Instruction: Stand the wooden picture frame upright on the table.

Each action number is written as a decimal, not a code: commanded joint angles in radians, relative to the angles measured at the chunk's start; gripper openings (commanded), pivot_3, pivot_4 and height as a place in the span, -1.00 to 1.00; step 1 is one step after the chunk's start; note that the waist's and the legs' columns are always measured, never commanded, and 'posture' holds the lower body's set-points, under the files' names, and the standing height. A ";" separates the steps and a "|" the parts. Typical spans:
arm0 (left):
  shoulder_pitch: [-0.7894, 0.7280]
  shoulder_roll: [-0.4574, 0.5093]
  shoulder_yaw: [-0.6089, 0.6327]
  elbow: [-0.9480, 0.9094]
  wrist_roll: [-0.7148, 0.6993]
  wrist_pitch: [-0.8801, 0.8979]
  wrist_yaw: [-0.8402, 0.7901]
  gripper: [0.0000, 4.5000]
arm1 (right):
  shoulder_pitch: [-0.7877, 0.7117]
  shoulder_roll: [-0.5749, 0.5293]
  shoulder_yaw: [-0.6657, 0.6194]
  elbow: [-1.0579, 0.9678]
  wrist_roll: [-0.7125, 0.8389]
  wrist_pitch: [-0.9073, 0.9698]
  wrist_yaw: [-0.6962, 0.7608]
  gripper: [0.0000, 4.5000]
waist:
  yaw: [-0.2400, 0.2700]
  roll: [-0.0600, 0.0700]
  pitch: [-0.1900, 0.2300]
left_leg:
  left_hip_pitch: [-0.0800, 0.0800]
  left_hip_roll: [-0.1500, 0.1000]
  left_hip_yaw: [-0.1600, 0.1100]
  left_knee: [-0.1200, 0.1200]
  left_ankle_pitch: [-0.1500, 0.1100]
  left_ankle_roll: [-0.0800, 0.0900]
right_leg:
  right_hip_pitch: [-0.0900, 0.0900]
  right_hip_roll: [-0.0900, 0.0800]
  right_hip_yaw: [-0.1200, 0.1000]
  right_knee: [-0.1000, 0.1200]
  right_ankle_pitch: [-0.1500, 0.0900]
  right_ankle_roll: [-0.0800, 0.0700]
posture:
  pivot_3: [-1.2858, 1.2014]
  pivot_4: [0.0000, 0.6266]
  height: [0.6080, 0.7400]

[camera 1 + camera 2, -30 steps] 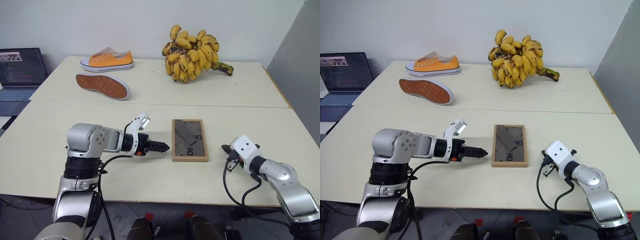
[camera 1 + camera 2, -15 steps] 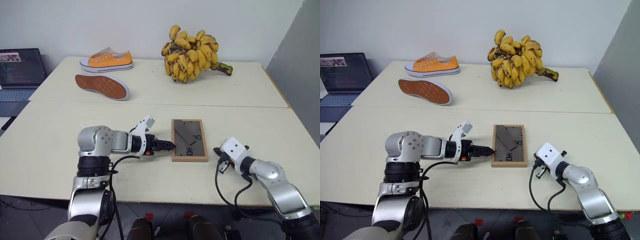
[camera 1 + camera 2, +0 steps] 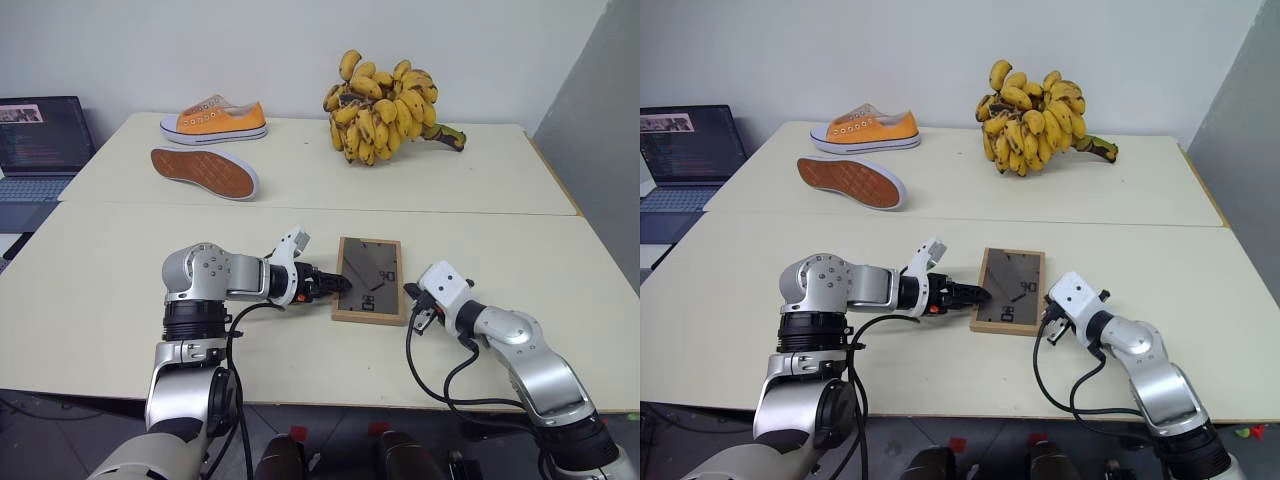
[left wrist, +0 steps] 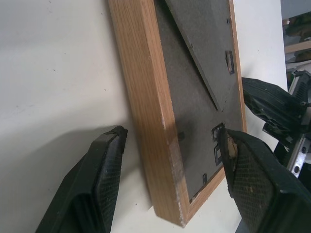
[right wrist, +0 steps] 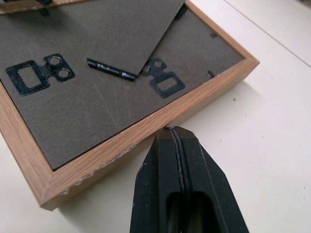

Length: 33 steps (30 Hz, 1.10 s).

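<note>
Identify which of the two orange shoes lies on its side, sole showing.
The nearer shoe, lying with its orange-brown sole facing us; the farther shoe stands upright on its sole, laces up.

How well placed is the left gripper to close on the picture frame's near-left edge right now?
Probably well: the left gripper is open, its fingers straddling the wooden picture frame edge, nothing between.

One wooden picture frame (image 3: 369, 279) lies on the near desk (image 3: 90, 290). Two desks stand end to end; the far desk (image 3: 300, 180) carries two orange sneakers: one upright (image 3: 214, 120), one on its side with the sole showing (image 3: 205, 171). One bunch of bananas (image 3: 385, 98) sits there too. One open laptop (image 3: 40, 145) stands beside the desks. Two grippers, left (image 3: 338, 285) and right (image 3: 412, 300), flank the frame.
</note>
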 commanded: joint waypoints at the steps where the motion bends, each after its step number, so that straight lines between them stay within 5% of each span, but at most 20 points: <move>1: -0.041 -0.011 0.038 -0.005 0.001 0.005 0.015 0.42 | -0.030 0.029 0.005 -0.042 0.004 0.014 -0.022 -1.00 | 0.000 0.000 0.000 | 0.000 0.000 0.000 0.000 0.000 0.000 | 0.000 0.000 0.000 0.000 0.000 0.000 | 0.03 -0.52 1.00; 7: -0.059 -0.032 0.061 -0.011 -0.010 0.005 0.015 0.42 | -0.047 0.063 0.021 -0.018 -0.006 0.017 -0.042 -1.00 | 0.000 0.000 0.000 | 0.000 0.000 0.000 0.000 0.000 0.000 | 0.000 0.000 0.000 0.000 0.000 0.000 | 0.03 -0.52 1.00; 21: -0.020 0.025 0.013 -0.023 -0.024 0.005 0.002 0.42 | 0.036 -0.135 -0.018 0.040 -0.052 -0.092 0.017 -1.00 | 0.000 0.000 0.000 | -0.001 -0.001 0.000 0.000 0.000 0.000 | 0.000 -0.001 0.000 -0.001 0.000 0.000 | 0.03 -0.52 1.00; 33: -0.037 0.001 -0.004 -0.002 -0.032 0.005 0.011 0.42 | -0.082 0.059 0.093 0.047 -0.060 -0.004 -0.029 -1.00 | -0.002 0.000 0.000 | -0.001 0.000 0.000 0.000 0.000 0.000 | 0.000 -0.001 0.000 -0.001 0.000 0.000 | 0.03 -0.52 1.00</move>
